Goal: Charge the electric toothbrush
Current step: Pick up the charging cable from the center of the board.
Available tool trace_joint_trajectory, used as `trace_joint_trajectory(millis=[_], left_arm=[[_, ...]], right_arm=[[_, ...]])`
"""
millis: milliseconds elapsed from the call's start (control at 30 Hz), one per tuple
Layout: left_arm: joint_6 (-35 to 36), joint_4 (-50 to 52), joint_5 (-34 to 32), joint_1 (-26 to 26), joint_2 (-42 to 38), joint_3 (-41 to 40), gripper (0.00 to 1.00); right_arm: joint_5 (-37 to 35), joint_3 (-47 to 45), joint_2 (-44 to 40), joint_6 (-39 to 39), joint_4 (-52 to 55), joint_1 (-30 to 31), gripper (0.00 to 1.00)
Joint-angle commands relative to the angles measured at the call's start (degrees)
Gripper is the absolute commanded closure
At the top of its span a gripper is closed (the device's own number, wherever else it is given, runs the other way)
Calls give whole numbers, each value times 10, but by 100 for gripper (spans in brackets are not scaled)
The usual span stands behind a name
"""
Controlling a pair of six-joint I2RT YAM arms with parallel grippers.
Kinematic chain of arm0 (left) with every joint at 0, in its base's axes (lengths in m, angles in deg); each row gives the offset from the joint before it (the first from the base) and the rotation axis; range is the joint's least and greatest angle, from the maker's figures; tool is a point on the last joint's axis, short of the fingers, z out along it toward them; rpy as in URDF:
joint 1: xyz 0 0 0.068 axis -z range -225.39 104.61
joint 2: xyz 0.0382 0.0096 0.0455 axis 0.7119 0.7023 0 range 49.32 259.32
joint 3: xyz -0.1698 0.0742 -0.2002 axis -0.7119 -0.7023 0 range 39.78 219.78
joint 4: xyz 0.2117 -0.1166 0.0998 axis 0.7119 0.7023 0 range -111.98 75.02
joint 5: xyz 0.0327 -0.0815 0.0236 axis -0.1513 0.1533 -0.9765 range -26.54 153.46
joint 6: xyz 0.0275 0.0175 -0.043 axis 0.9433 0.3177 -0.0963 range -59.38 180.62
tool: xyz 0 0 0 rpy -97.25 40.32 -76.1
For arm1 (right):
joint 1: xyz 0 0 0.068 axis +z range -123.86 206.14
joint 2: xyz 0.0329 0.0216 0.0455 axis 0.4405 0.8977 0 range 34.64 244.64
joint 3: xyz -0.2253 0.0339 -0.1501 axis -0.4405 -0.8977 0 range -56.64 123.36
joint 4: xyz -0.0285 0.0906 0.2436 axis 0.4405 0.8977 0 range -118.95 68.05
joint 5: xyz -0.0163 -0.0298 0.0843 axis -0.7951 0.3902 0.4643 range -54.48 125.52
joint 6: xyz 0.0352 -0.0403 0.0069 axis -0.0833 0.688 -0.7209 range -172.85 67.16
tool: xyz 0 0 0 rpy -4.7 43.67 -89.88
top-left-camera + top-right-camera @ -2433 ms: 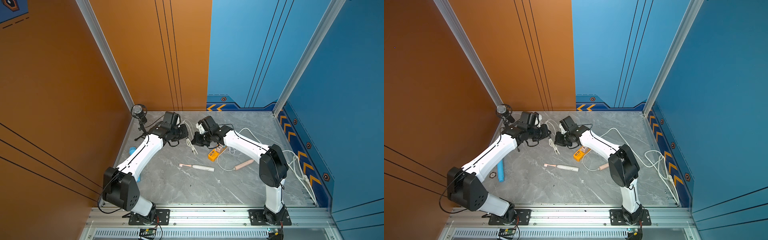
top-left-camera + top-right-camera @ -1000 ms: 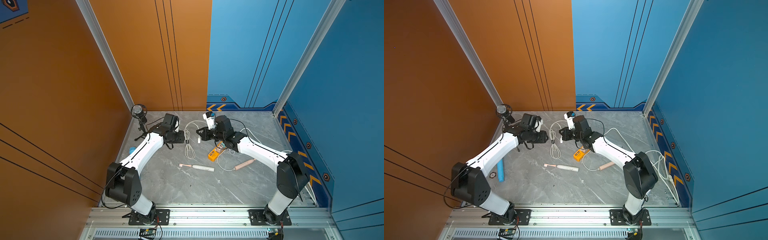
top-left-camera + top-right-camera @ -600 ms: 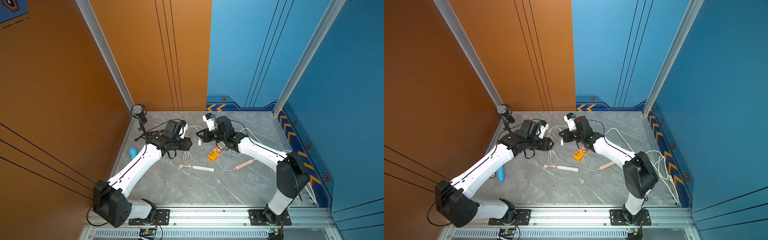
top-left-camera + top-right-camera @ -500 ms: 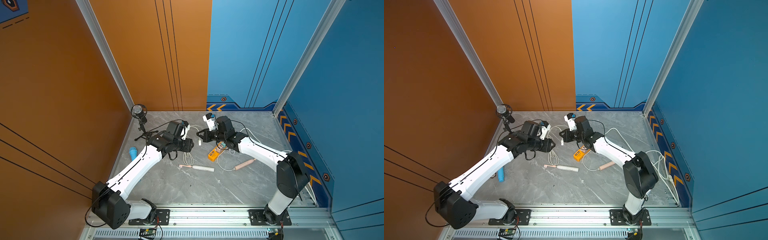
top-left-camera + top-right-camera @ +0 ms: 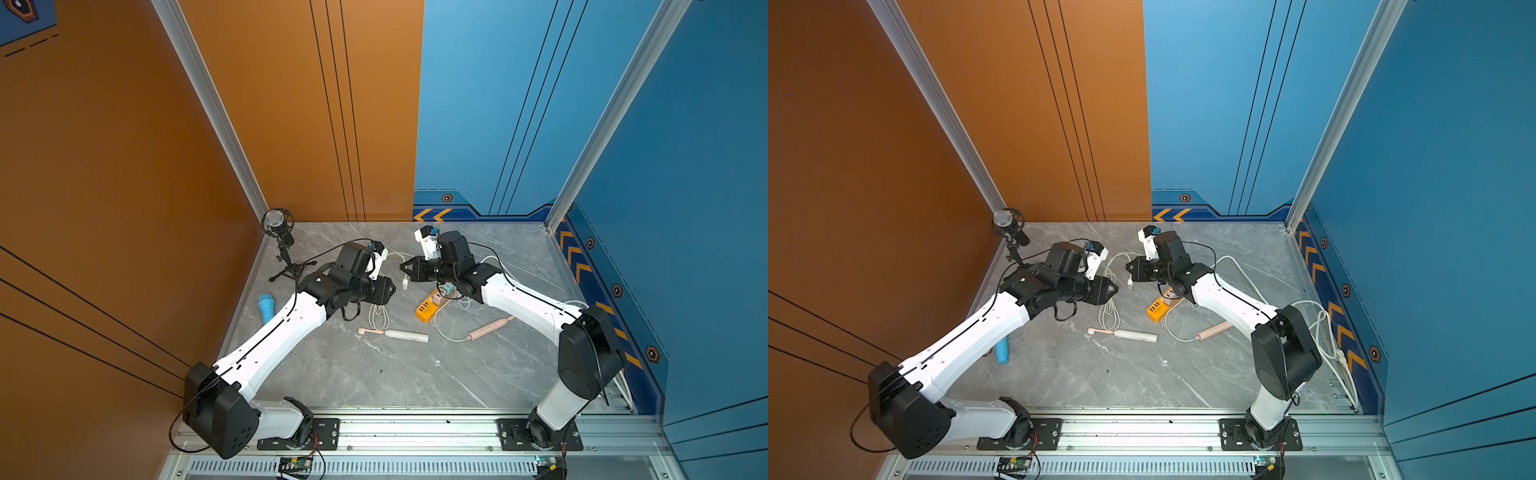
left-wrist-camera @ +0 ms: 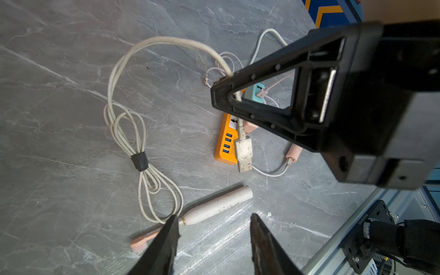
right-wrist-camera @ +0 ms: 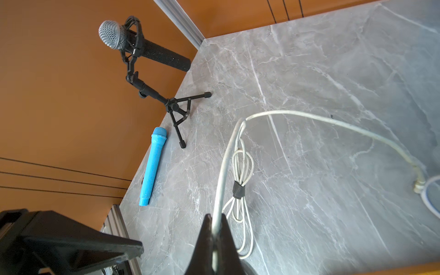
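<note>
Fingers of my right gripper clamped on the white charging cable, centre frame in both top views

Its USB plug dangles under my grip, near the orange power strip; my left gripper hangs just left of the right one in a top view, fingers apart and empty; the electric toothbrush lies flat on the grey marble table, below centre, pink head pointing left; the cable's tied loops rest on the table beside its neck.
</note>
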Motion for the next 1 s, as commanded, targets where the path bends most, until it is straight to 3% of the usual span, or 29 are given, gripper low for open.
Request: trace_joint_trajectory(millis=[0, 133, 367, 567, 700, 967], left_arm=[[21, -45, -32, 15, -21, -25, 49], [115, -124, -104, 54, -47, -77, 45], [274, -222, -169, 123, -29, -110, 39], [308, -313, -195, 133, -15, -140, 41], [326, -323, -226, 129, -11, -146, 50], [356, -354, -184, 113, -13, -167, 58]], right_arm=[[-72, 37, -16, -73, 90, 2, 100], [-106, 123, 29, -155, 235, 0, 100], [-112, 210, 64, -256, 339, 9, 100], [-96, 221, 62, -306, 355, 6, 100], [-98, 228, 56, -311, 359, 8, 100], [-84, 226, 53, -331, 360, 10, 100]])
